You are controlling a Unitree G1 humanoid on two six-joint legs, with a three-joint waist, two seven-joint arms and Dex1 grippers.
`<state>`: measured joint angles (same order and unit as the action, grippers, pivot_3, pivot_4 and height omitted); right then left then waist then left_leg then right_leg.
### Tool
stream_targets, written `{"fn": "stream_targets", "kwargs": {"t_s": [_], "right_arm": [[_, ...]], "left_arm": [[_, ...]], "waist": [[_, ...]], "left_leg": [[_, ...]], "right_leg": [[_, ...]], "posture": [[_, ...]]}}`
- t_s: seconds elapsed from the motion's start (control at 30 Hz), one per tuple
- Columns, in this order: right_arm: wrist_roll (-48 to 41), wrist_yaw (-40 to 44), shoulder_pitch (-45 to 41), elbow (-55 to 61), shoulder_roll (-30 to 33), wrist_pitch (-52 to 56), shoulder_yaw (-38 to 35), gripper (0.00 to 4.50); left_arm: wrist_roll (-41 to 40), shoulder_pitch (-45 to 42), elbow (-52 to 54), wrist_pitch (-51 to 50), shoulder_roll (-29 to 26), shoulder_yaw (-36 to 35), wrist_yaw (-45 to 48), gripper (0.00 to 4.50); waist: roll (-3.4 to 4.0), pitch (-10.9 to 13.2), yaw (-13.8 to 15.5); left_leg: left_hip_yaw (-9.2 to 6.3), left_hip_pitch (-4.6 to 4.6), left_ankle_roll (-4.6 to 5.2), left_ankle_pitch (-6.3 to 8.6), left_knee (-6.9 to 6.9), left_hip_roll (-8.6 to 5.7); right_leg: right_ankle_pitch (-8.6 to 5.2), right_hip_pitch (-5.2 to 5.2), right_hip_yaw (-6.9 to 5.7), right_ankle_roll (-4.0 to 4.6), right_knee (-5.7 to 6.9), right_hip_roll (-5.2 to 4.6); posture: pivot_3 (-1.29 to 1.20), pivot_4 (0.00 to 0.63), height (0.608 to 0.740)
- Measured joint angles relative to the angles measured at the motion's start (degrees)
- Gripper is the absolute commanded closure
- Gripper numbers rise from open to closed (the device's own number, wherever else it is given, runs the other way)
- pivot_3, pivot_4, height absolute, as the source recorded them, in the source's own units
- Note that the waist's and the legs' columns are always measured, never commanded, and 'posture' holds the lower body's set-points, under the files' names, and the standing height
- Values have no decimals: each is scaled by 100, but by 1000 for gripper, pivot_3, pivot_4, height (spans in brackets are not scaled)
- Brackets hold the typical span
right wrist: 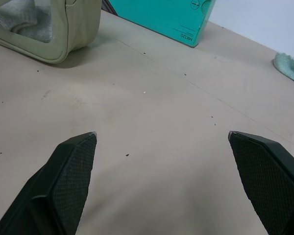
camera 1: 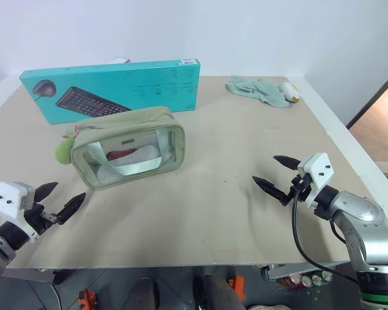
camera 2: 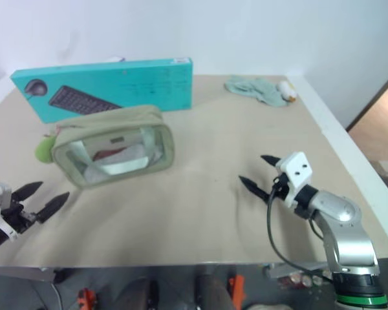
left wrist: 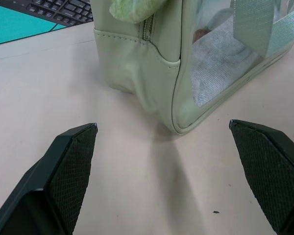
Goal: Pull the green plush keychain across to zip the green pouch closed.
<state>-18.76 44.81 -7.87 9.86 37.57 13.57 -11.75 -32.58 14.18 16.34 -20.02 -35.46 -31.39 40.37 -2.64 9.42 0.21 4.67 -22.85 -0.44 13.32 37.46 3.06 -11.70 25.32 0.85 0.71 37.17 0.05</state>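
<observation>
Both grippers spread wide, holding nothing.
I see the green plush keychain (camera 1: 64,150) at the green pouch's (camera 1: 127,148) left end; left gripper (camera 1: 58,200) and right gripper (camera 1: 277,173) hover apart.

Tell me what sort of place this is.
Probably an indoor test or lab setup: a plain beige table against bare white walls, laid with staged props, a green pouch, a teal keyboard box and a crumpled teal cloth.

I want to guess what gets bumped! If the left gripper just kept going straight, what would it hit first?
Probably the pouch. The open left gripper points at its near end corner, with bare table between. The keychain sits higher up, behind.
</observation>
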Motion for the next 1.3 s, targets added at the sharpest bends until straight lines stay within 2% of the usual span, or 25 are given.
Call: {"fn": "stream_targets", "kwargs": {"t_s": [0.2, 0.4, 0.7, 0.97, 1.07, 1.3], "right_arm": [[47, 85, -375, -227, 1, -37, 117, 29], [67, 120, -399, -230, 1, -52, 205, 29], [25, 146, -479, -198, -23, 30, 318, 29], [-32, 336, -2323, -484, -474, 294, 1061, 29], [24, 458, -3141, -1127, -794, 365, 1400, 29], [278, 882, -4295, -2316, -1387, 121, 1908, 29]], "left_arm": [[-329, 10, 107, 6, 152, -17, 154, 26], [-467, -14, 109, 8, 156, -27, 270, 26], [-569, -490, -3, 43, 125, -99, 129, 26], [-583, -843, 10, 7, 153, 128, 8, 26], [-568, -884, -33, -17, 149, 211, 10, 26], [-479, -894, -148, -5, 167, 282, -2, 26]], "waist": [[1, 0, -6], [0, 0, -2], [0, 0, -7], [0, 1, -134], [1, 1, -139], [1, 1, -140]], "left_leg": [[5, 2, 0, 0, 2, 1], [1, 0, 0, 0, -1, 0], [5, 1, 1, 0, 2, 0], [5, 5, 2, -2, 4, 16], [6, 2, 1, -1, 3, 24], [4, -3, -2, 2, -2, 35]], "right_leg": [[5, 1, 2, 1, 0, 2], [2, 0, 1, 5, 0, 6], [5, 0, 5, 0, 1, 14], [20, -1, 10, -2, 2, 43], [26, 2, 10, -9, 3, 49], [24, 8, 5, -1, 3, 56]], "posture": [[0, 150, 740], [0, 150, 740], [0, 150, 740], [0, 150, 740], [0, 150, 740], [0, 150, 740]]}}
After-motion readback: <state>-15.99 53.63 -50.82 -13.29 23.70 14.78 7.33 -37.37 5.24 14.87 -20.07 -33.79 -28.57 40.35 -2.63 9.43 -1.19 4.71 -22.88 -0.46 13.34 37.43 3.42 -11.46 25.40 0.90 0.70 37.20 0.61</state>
